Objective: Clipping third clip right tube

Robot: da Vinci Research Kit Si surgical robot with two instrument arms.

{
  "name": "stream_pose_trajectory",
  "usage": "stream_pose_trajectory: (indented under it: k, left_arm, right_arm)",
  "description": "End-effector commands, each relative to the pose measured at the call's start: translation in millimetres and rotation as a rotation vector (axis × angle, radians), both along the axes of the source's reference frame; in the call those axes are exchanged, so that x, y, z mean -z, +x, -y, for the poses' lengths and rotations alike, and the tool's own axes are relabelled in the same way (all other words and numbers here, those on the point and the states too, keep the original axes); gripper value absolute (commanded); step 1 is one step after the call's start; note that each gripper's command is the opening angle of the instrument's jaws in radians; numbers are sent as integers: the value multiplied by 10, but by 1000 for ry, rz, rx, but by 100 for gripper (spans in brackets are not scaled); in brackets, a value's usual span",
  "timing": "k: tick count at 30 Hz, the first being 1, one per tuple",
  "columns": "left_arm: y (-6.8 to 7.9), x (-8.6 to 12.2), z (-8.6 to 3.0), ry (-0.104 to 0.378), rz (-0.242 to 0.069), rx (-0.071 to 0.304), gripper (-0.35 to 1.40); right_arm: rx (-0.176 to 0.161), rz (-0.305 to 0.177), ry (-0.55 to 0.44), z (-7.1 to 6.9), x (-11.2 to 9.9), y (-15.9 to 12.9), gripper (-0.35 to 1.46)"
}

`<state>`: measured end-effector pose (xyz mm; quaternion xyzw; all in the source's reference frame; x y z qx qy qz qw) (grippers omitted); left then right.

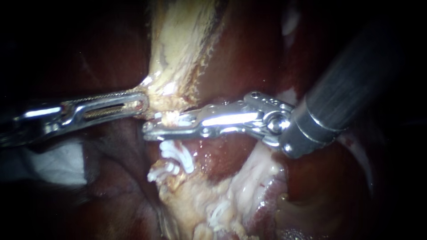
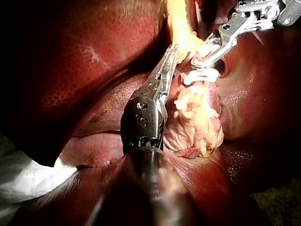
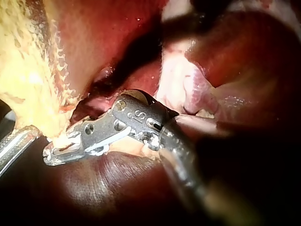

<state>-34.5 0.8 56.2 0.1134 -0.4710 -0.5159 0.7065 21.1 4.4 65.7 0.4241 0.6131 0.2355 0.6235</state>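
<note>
My left instrument comes in from the left, its slotted jaws shut on the pale gallbladder tissue, which runs taut up and away. Just beside it my right instrument reaches in from the upper right; its long jaws lie nearly together across a short tube with a white clip between them. Two more white clips sit on the tube just below the jaws. In the right wrist view the right instrument's jaws close on tissue at the foot of the yellow strand. The left wrist view shows my left instrument gripping the same strand.
Dark red liver surrounds the site. Pale fatty tissue lies below the jaws, with another white clip on it. White gauze sits at the lower left under my left instrument's shaft.
</note>
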Motion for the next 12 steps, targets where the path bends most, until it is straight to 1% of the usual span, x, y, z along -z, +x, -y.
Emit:
stream_pose_trajectory:
  k: [1,12]
  left_arm:
    - [0,0,0,0,0,0,-35]
    - [0,0,0,0,0,0,-35]
  right_arm:
    - [1,1,12,0,-1,0,-35]
    - [10,-2,23,3,-2,0,-35]
